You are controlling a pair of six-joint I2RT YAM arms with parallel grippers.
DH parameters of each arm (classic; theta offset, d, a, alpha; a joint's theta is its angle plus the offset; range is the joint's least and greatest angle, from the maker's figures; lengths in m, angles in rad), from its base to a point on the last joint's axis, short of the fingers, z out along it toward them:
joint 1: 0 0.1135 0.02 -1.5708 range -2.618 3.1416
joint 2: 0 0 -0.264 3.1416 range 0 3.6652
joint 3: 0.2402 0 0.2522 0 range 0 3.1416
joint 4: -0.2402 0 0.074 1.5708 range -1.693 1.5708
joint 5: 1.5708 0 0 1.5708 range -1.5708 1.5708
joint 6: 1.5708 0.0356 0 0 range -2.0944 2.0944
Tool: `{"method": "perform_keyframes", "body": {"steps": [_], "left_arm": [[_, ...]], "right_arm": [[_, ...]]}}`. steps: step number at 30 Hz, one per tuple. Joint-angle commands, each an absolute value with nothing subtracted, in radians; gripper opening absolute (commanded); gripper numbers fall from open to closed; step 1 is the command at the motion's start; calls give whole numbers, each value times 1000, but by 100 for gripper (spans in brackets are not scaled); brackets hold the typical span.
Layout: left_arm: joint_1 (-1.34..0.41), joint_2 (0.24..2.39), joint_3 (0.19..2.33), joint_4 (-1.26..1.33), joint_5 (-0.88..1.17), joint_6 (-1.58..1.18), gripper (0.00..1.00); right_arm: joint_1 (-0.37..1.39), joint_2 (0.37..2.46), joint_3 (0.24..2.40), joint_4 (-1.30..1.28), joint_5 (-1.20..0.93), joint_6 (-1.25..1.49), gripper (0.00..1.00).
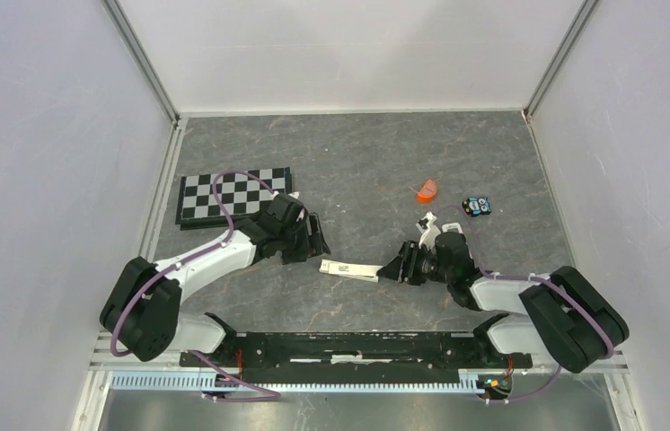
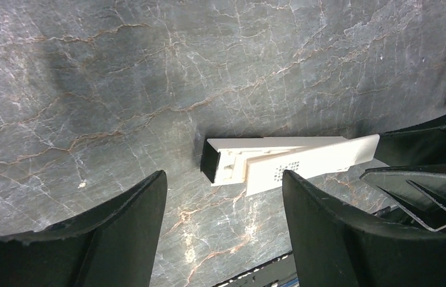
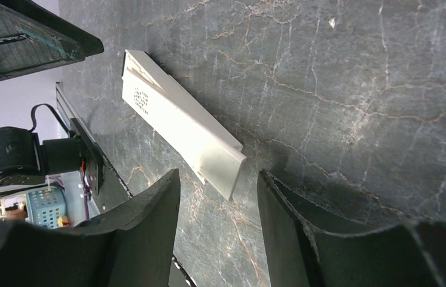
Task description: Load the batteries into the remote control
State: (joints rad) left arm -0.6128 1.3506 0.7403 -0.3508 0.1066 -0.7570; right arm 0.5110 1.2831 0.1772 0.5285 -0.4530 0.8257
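Overhead, the remote control (image 1: 349, 269) lies flat on the counter (image 1: 358, 162) with its long axis running 9 to 3 o'clock. The right claw (image 1: 397, 268) sits at its 3 o'clock end and the left claw (image 1: 315, 242) just off its 10 o'clock.

From the left wrist, the jaws are wide and empty, with the remote just beyond the tips.

From the right wrist, the jaws are parted wider than the remote's near end and not clamped on it; this arm looks the nearer. No batteries are visible.

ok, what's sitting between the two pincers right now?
Only the remote control, lying flat on the table, one end toward the left pincer, the other toward the right pincer. The top view shows it best.
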Motion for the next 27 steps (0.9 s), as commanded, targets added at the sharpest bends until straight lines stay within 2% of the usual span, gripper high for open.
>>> {"method": "perform_keyframes", "body": {"steps": [1,6,22,27], "left_arm": [[-603,1324,772,-351,109,-714,77],[-588,1322,764,-357,113,-712,76],[-549,1312,720,-329,180,-711,75],[-546,1311,713,-326,187,-713,74]], "right_arm": [[493,1336,184,635,-499,795,56],[489,1370,170,712,-508,819,53],[468,1478,94,1006,-561,945,32],[466,1510,65,1124,-577,1008,18]]}}
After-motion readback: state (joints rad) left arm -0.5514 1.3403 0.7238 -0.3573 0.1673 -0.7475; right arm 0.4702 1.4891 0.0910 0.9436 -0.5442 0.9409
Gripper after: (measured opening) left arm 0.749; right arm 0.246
